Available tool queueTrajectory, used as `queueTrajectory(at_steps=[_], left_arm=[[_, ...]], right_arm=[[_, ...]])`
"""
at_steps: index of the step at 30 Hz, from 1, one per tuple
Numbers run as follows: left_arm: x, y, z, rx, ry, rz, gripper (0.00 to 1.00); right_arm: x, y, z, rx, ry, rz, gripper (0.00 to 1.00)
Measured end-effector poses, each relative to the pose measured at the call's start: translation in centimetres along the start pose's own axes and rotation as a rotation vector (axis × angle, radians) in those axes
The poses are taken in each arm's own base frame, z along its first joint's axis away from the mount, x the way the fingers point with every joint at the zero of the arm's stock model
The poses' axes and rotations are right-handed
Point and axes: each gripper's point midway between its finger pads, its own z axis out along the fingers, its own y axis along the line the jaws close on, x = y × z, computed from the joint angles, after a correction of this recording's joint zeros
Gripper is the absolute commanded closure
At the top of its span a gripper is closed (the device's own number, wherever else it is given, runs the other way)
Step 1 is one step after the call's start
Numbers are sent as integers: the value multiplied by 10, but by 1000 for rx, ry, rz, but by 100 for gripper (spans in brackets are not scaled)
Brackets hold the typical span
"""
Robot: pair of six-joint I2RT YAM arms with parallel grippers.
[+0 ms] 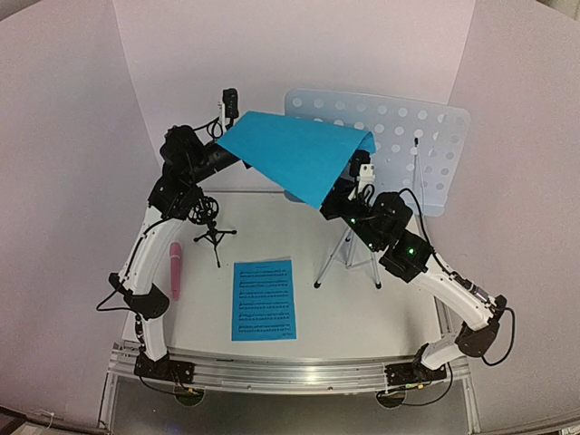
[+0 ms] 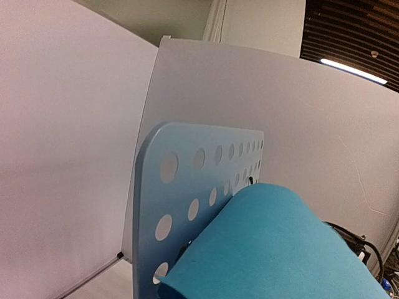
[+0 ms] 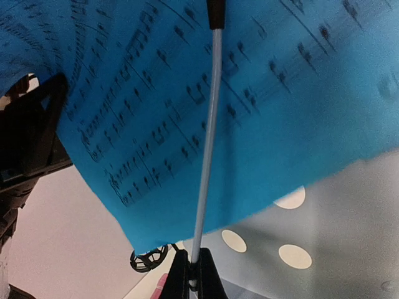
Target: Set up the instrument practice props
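The pale-blue perforated music stand [image 1: 426,149] stands at the back right on silver tripod legs [image 1: 337,254]. My left gripper [image 1: 227,143] holds one blue sheet-music page [image 1: 299,156] up by its left corner, draped in front of the stand's panel [image 2: 187,180]. The page [image 2: 274,249] hides my left fingers in the left wrist view. My right gripper [image 3: 192,277] is shut on a thin silver rod [image 3: 206,156] of the stand, under the printed page [image 3: 156,93]. The second page [image 1: 264,299] lies flat on the table. The pink microphone [image 1: 175,270] lies at the left, beside the black tripod mount [image 1: 211,222].
White backdrop walls [image 1: 72,136] close in the table at the back and both sides. A metal rail [image 1: 290,372] runs along the near edge between the arm bases. The mount's ring [image 3: 146,258] shows below the page in the right wrist view.
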Motion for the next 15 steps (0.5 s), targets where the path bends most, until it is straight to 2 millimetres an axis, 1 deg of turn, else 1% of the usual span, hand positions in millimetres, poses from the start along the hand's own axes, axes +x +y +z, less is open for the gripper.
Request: queueTrajectory(at_steps=[8,12,15], left_arm=[[54,24,1,-75,192,-17,100],[69,30,-1,-92,249,-8,100],[73,31,-1,-92,267,14,100]], right_arm=[[0,-1,-1,6,3,-2,100],[-1,-3,-3,16,3,-2,100],[-1,-4,-4,22,5,-2,100]])
